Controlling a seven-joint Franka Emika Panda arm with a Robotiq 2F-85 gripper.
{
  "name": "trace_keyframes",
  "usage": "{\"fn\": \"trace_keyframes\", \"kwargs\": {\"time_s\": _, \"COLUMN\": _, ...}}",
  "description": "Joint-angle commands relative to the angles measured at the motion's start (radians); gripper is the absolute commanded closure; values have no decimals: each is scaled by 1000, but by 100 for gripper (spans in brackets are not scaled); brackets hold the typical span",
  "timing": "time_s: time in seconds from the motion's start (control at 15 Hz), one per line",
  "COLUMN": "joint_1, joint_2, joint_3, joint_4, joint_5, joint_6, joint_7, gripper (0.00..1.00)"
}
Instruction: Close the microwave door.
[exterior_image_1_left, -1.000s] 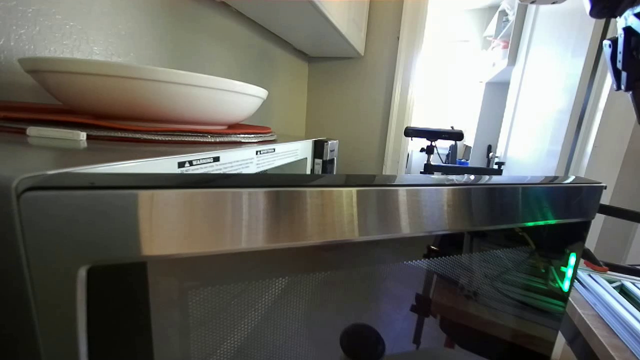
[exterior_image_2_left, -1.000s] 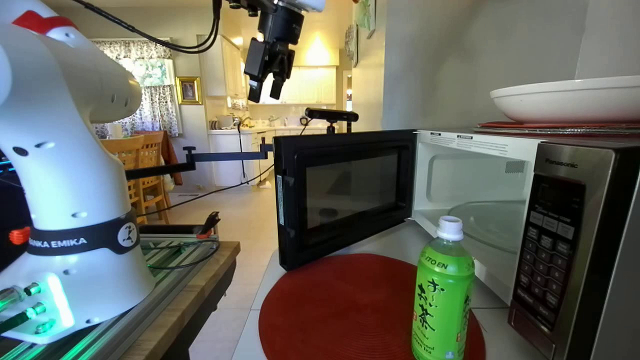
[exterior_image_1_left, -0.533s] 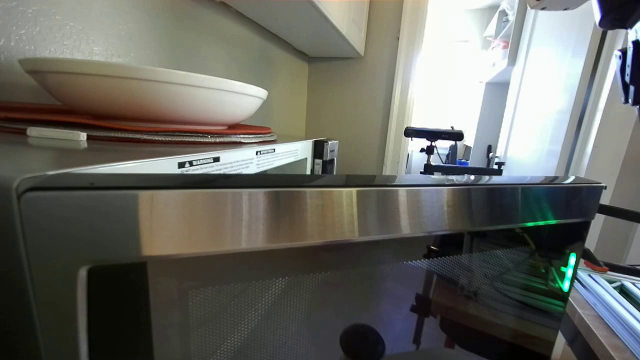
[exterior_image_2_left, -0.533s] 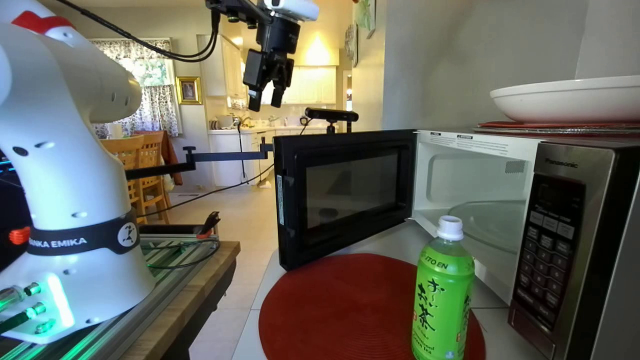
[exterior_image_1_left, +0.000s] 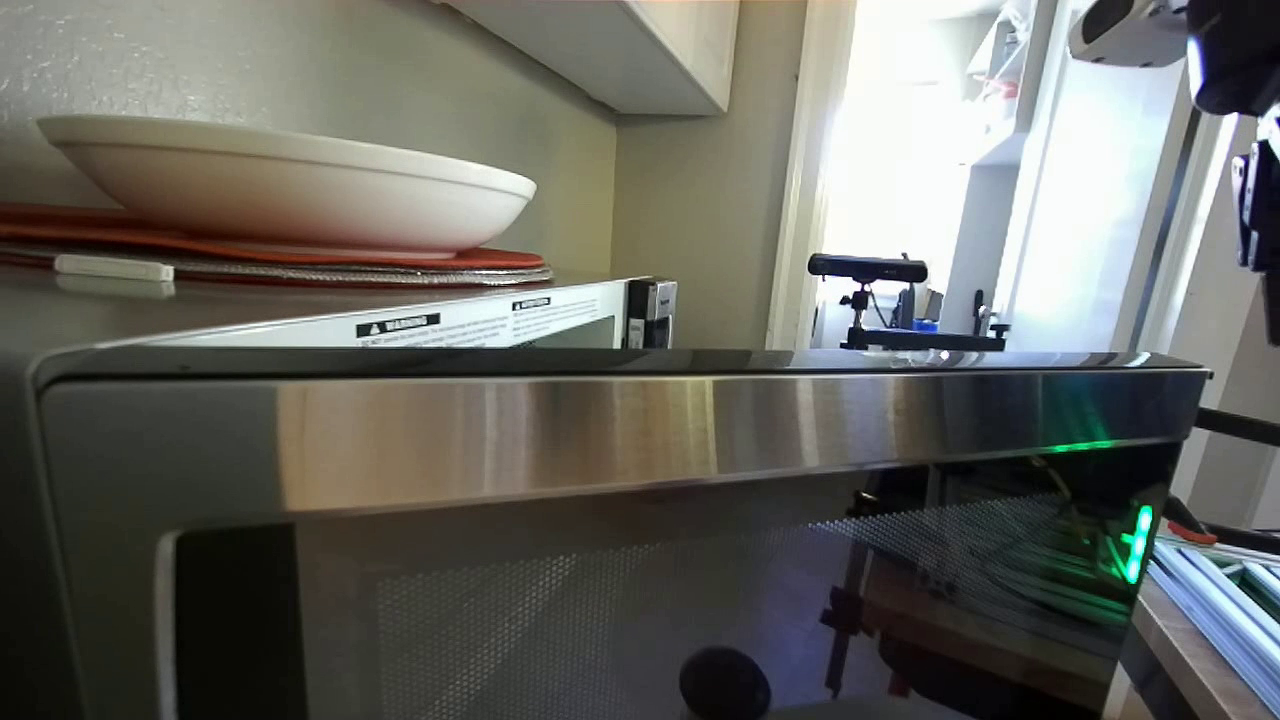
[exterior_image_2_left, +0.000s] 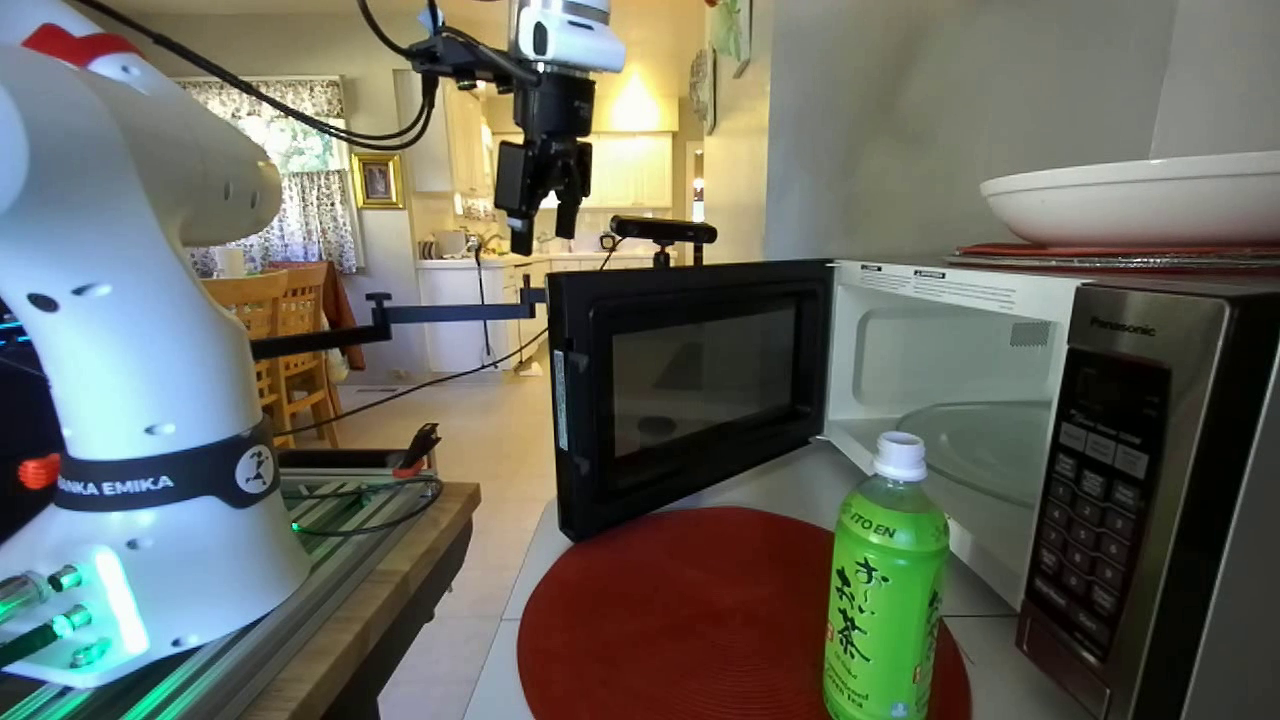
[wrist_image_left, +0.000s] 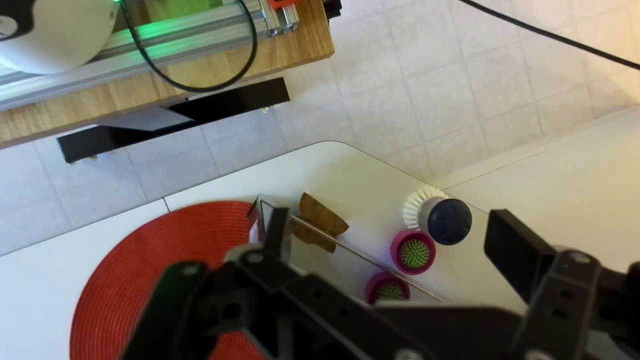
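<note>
The microwave door stands wide open. An exterior view shows its steel and dark glass front (exterior_image_1_left: 640, 440). An exterior view shows its black inner side (exterior_image_2_left: 700, 375), hinged at the microwave's (exterior_image_2_left: 1130, 300) left. In the wrist view the door's thin bottom edge (wrist_image_left: 350, 248) runs diagonally between the fingers, far below. My gripper (exterior_image_2_left: 543, 234) is open and empty, pointing down, and appears higher than the door's top near its free end. It is partly cut off at the right edge in an exterior view (exterior_image_1_left: 1262, 210). In the wrist view its fingers (wrist_image_left: 392, 235) are wide apart.
A green tea bottle (exterior_image_2_left: 885, 600) stands on a red round mat (exterior_image_2_left: 680, 620) before the microwave. A white bowl (exterior_image_2_left: 1150, 200) sits on top. Pink pots (wrist_image_left: 413, 252) and a white-bristled brush (wrist_image_left: 449, 221) stand on the door's outer side. A camera (exterior_image_2_left: 663, 230) stands behind the door.
My gripper has moved down, closer to the height of the door's top, and shifted slightly right in an exterior view. It stays open. The door and the bottle have not moved.
</note>
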Motion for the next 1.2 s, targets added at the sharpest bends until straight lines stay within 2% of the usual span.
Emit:
{"fn": "trace_keyframes", "kwargs": {"time_s": 0.0, "joint_1": 24, "joint_2": -52, "joint_3": 15, "joint_4": -66, "joint_5": 21, "joint_6": 89, "joint_7": 20, "gripper": 0}}
{"fn": "trace_keyframes", "kwargs": {"time_s": 0.53, "joint_1": 40, "joint_2": -14, "joint_3": 32, "joint_4": -37, "joint_5": -12, "joint_6": 206, "joint_7": 23, "gripper": 0}}
{"fn": "trace_keyframes", "kwargs": {"time_s": 1.13, "joint_1": 56, "joint_2": 17, "joint_3": 31, "joint_4": -41, "joint_5": -27, "joint_6": 178, "joint_7": 24, "gripper": 0}}
